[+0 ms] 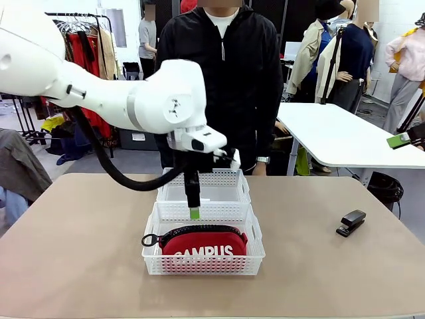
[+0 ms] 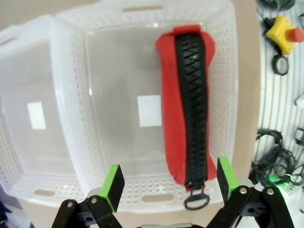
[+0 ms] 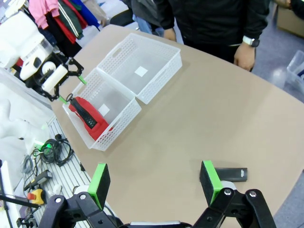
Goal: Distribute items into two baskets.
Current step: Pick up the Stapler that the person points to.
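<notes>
While your left gripper (image 1: 194, 211) hangs above the near basket (image 1: 154, 260), its jaws are spread wide and grip nothing. In the left wrist view, its green pads (image 2: 112, 183) sit well apart over that basket's end wall. Just below, toward your side, the red CAMPUS pouch (image 1: 203, 243) lies inside this basket with its zipper up. It runs along the wall nearest the robot, and its ring pull (image 1: 149, 240) is at the robot's left end. The second basket (image 1: 207, 178) touches the near basket on the far side and has a white label (image 3: 141, 71) on its clear floor. Your right gripper (image 3: 154, 183) is likewise fully open and empty, hovering over the table (image 3: 190, 123). The small black stapler (image 3: 233, 174) lies on the table just beyond one of its pads, well apart from both baskets. A person (image 1: 222, 73) stands at the far edge.
</notes>
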`<action>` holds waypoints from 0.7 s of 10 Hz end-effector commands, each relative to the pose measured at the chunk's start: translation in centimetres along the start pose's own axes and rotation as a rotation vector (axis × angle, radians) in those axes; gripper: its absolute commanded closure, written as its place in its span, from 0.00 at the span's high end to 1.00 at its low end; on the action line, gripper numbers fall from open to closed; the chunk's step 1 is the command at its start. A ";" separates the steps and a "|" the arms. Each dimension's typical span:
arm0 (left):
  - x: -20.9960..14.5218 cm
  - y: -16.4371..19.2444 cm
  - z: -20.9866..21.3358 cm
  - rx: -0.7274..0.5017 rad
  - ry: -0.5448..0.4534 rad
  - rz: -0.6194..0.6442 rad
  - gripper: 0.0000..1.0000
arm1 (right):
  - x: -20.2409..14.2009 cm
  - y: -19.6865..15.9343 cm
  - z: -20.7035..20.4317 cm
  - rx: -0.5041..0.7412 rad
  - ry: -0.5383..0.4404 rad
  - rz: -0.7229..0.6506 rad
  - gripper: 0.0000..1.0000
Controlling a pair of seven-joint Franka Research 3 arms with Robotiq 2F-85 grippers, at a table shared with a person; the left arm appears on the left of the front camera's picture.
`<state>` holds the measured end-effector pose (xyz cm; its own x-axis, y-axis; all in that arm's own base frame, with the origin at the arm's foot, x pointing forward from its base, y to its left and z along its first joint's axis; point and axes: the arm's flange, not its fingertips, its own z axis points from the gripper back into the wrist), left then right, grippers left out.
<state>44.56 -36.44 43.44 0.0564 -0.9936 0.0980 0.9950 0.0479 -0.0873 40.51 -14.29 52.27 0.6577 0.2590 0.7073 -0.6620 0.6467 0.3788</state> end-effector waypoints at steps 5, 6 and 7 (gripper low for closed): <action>-13.5 8.2 7.6 -0.119 -0.309 0.289 1.00 | 0.2 0.1 0.0 0.001 -0.007 0.007 1.00; -16.8 8.1 9.3 -0.093 -0.372 0.340 1.00 | 0.2 0.1 0.0 0.001 -0.007 0.007 1.00; -19.5 7.1 10.5 -0.063 -0.419 0.381 1.00 | 0.2 0.1 0.0 0.001 -0.007 0.007 1.00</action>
<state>54.06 -17.42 51.09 0.4369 -0.8171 0.3761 0.8957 0.3566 -0.2657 40.52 -14.27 52.27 0.6579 0.2597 0.7069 -0.6620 0.6469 0.3785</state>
